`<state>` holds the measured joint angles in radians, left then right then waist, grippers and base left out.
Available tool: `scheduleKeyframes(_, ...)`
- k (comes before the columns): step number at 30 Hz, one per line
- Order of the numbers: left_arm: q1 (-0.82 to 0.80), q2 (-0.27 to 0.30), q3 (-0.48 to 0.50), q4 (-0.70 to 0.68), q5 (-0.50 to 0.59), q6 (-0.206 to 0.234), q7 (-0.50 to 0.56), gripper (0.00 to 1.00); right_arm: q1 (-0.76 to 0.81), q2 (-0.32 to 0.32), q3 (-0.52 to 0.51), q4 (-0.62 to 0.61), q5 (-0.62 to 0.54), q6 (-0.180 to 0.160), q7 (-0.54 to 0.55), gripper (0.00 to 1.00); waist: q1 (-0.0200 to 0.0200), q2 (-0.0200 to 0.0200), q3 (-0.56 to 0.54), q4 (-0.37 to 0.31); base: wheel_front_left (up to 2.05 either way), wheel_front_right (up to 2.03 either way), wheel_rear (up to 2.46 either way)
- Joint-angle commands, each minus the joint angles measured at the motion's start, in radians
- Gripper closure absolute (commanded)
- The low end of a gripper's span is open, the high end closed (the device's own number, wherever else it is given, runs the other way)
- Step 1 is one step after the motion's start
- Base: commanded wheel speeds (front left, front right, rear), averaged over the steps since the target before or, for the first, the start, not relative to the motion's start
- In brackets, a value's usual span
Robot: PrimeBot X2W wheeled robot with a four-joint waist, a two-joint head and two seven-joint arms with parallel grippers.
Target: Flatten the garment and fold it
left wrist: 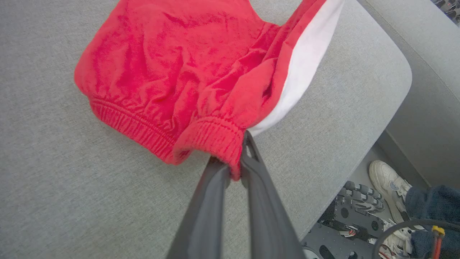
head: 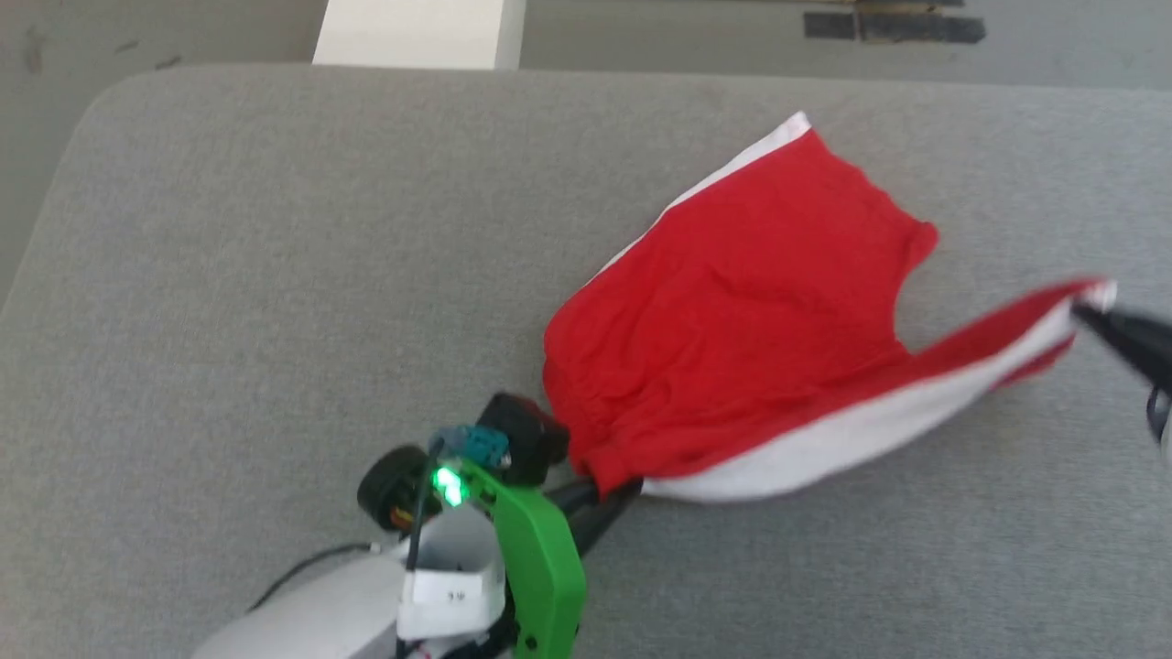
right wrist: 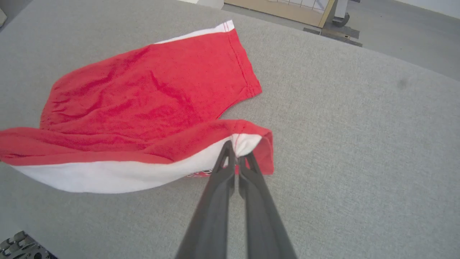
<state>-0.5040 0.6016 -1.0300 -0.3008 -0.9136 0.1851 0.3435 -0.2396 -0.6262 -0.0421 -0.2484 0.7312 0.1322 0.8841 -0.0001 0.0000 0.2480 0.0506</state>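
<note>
The garment, red shorts with white side stripes, lies on the grey padded table, right of centre. My left gripper is shut on the gathered waistband corner at the near edge. My right gripper is shut on the hem corner of the near leg, holding it off the table at the far right. The white stripe hangs stretched between the two grips. The other leg lies flat on the table, and the middle of the fabric is wrinkled.
The table's rounded corner is far from my left gripper. A person's white shoe and dark trouser leg stand on the floor beside my base. A white post stands beyond the far edge.
</note>
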Motion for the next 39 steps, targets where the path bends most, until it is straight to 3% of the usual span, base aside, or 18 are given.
scheduleKeyframes(1,-0.029,-0.004,0.012,-0.004,0.004,-0.005,0.005,1.00,-0.057,0.004,0.007,0.007,-0.002,-0.002,0.002,1.00,0.0001,0.0000,0.051,0.042,0.00,0.00,0.00)
scheduleKeyframes(10,-0.135,-0.025,0.056,0.001,0.010,-0.030,0.014,1.00,-0.396,0.003,0.130,0.197,-0.081,-0.002,-0.021,1.00,0.0001,0.0000,0.166,0.110,0.00,0.00,0.00)
scheduleKeyframes(19,-0.219,-0.081,0.091,0.040,0.004,-0.049,0.001,1.00,-0.650,-0.002,0.280,0.429,-0.154,-0.002,-0.081,1.00,0.0001,0.0000,0.252,0.180,0.00,0.00,0.00)
scheduleKeyframes(29,-0.262,-0.144,0.106,0.139,-0.013,-0.030,0.004,1.00,-0.793,-0.038,0.432,0.614,-0.207,-0.002,-0.172,1.00,0.0001,0.0000,0.304,0.215,0.00,0.00,0.00)
scheduleKeyframes(39,-0.274,-0.162,0.093,0.189,-0.003,-0.045,-0.008,1.00,-0.867,-0.032,0.507,0.730,-0.217,-0.002,-0.291,1.00,0.0001,0.0000,0.325,0.219,0.00,0.00,0.00)
